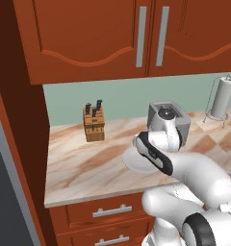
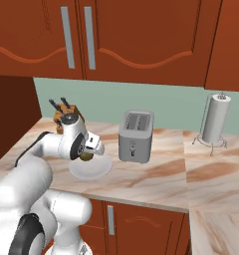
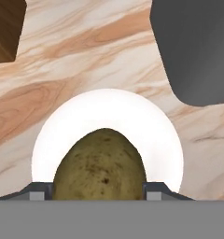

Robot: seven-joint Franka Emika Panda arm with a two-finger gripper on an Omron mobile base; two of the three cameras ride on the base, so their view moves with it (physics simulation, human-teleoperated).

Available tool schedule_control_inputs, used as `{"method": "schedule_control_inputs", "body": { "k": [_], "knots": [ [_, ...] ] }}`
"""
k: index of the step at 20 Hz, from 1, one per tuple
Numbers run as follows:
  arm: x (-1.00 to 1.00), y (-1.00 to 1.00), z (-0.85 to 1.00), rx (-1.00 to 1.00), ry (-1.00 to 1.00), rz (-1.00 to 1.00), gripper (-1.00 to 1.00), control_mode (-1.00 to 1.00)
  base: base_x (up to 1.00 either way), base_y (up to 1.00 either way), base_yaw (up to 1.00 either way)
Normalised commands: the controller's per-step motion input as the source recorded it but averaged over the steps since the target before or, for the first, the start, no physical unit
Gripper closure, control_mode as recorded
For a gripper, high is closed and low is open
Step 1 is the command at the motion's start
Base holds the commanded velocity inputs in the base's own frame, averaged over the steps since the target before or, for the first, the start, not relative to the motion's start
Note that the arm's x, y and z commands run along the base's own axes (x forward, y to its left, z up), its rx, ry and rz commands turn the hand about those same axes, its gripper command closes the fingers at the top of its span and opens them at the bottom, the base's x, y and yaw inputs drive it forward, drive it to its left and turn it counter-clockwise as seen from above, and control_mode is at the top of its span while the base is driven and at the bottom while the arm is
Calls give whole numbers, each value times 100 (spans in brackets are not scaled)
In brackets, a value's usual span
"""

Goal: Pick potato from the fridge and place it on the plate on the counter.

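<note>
The pincer (image 2: pixel 86 155) grasps the olive-brown, dull-skinned potato (image 3: pixel 100 165) above the round white plate (image 3: pixel 107 107) at lower centre on the marbled beige-pink bench (image 3: pixel 86 56). Placing step; next, probably lower and release.

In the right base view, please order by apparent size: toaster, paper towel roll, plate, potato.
1. toaster and paper towel roll: look alike, so unranked
2. plate, partly hidden by the arm, so unsure
3. potato, held in the gripper, clearly smallest
</note>
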Motion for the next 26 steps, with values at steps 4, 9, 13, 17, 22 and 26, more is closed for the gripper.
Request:
{"method": "schedule_control_inputs", "body": {
  "k": [4, 9, 13, 17, 22, 26],
  "knots": [
    [43, 0, -49, 0, 0, 0, 100, -100, 0, 0, 0],
    [21, 0, -34, 0, 0, 0, 100, -100, 0, 0, 0],
    [8, 0, -12, 0, 0, 0, -100, -100, 0, 0, 0],
    [0, 0, -1, 0, 0, 0, -100, -100, 0, 0, 0],
    [0, 0, 0, 0, 2, 0, -100, -100, 0, 0, 0],
    [0, 0, 0, 0, 1, 0, -100, -100, 0, 0, 0]
  ]
}}
